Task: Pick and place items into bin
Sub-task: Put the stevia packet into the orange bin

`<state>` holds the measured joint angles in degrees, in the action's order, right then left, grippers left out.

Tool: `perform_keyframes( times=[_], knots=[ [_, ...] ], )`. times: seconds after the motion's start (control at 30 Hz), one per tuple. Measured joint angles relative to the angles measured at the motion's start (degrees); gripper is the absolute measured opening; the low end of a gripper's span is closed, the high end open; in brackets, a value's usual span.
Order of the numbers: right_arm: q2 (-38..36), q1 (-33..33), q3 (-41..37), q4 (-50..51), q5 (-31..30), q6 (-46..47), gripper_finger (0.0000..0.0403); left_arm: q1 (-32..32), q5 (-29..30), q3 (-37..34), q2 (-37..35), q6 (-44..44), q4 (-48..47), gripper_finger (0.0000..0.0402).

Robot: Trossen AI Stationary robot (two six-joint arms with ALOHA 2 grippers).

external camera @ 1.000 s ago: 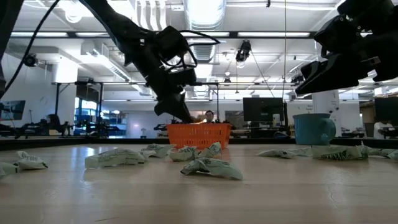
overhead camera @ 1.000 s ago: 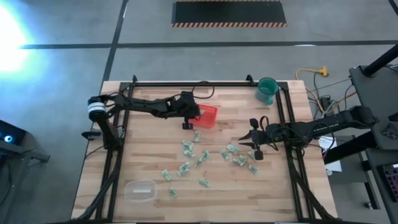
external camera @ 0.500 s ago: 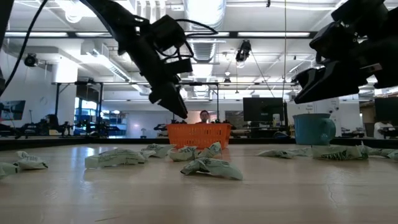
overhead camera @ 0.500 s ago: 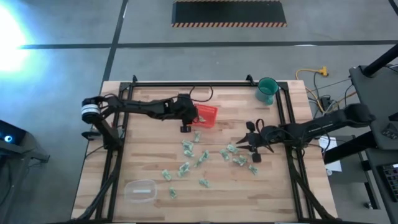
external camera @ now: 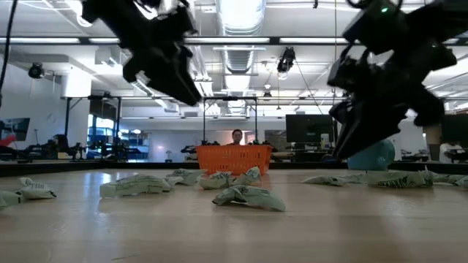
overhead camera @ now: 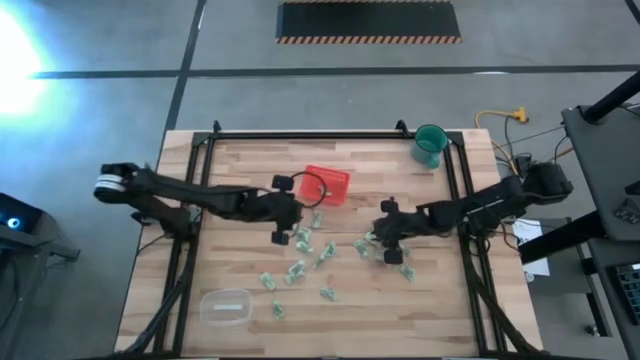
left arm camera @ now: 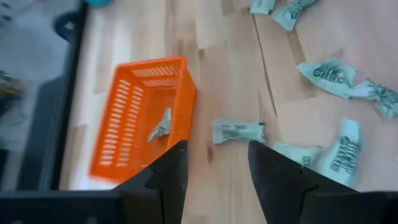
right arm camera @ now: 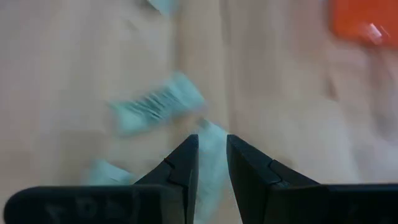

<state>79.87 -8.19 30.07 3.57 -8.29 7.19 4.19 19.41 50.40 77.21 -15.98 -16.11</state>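
Note:
The red bin (overhead camera: 330, 185) stands at the table's far middle with one pale item (left arm camera: 160, 124) lying inside it. Several pale-green items (overhead camera: 320, 255) lie scattered on the wood nearer the front. My left gripper (overhead camera: 297, 212) hangs open above the table, just near-left of the bin (left arm camera: 140, 118); an item (left arm camera: 237, 132) lies ahead of its fingers. My right gripper (overhead camera: 376, 234) points down over the right part of the scatter, narrowly open, clear of the table in the low view (external camera: 351, 142). A pale item (right arm camera: 155, 106) lies below it.
A teal cup (overhead camera: 430, 145) stands at the far right corner and a clear container (overhead camera: 225, 305) near the front left. Black frame rails (overhead camera: 455, 190) run along the table's sides. A person (external camera: 236, 136) shows in the room behind the bin.
My left gripper has drawn back from over the bin toward the table's near-left and risen. My right gripper has gone toward the table's left, over the scattered items, and tipped its fingers downward.

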Motion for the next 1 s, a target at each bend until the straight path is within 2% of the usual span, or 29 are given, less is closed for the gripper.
perform_keyframes(
  times=[0.07, 0.23, 0.43, 0.6, 0.8, 1.0],
  knots=[
    [2.3, -0.3, 2.9, 4.0, -2.4, 0.8, 0.0081, 1.9, 2.3, -1.7, -3.0, 0.7, 0.4, 0.015],
    [5.8, -0.6, 6.6, 4.8, -2.3, 1.2, 0.0112, 4.5, 4.0, -5.6, -8.7, 2.6, 0.4, 0.015],
    [5.8, -1.0, 7.1, 9.5, -2.1, 4.9, 0.0166, 5.3, 4.3, -8.5, -12.2, 5.2, 2.3, 0.015],
    [5.3, -1.0, 6.2, 10.9, -2.1, 8.4, 0.0197, 5.3, 4.6, -9.6, -13.2, 5.4, 2.3, 0.015],
    [5.9, -1.1, 5.8, 11.1, -1.7, 9.5, 0.0205, 5.6, 4.6, -9.6, -12.7, 5.7, 2.3, 0.015],
    [6.4, -1.1, 5.3, 11.3, -0.8, 10.9, 0.019, 5.7, 4.6, -9.6, -12.4, 6.6, 2.6, 0.015]
  ],
)
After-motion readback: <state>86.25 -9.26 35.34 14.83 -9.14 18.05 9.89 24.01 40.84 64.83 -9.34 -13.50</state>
